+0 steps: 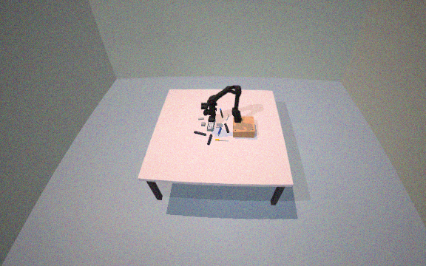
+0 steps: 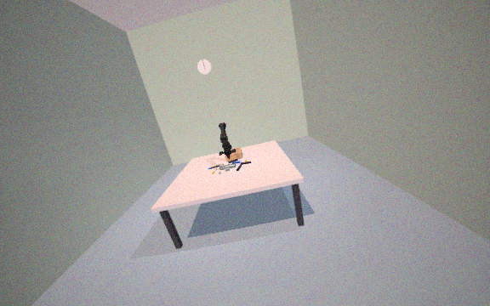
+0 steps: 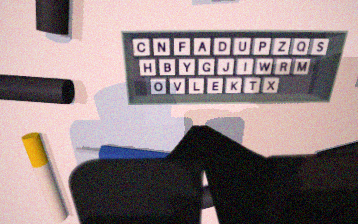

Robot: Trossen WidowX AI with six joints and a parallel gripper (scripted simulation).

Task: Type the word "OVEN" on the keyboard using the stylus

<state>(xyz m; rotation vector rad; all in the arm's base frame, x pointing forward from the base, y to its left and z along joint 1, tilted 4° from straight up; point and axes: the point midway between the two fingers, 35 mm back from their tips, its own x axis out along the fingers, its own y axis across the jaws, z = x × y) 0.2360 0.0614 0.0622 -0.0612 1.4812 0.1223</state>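
Grey-framed and white-keyed, the keyboard [image 1: 211, 125] [image 2: 228, 167] [image 3: 219, 66] lies face up on the surface [image 1: 213, 162] [image 2: 236, 183] [image 3: 10, 50], just beyond the hand [image 1: 211, 119] [image 2: 228, 158] [image 3: 199, 132] in the wrist view, its fingers together with no stylus visible between them. Which loose stick is the stylus I cannot tell, the blue pen [image 1: 220, 131] [image 3: 130, 152] being one candidate. No key looks pressed and no typed letters show, so probably all of OVEN remains, after a pickup.
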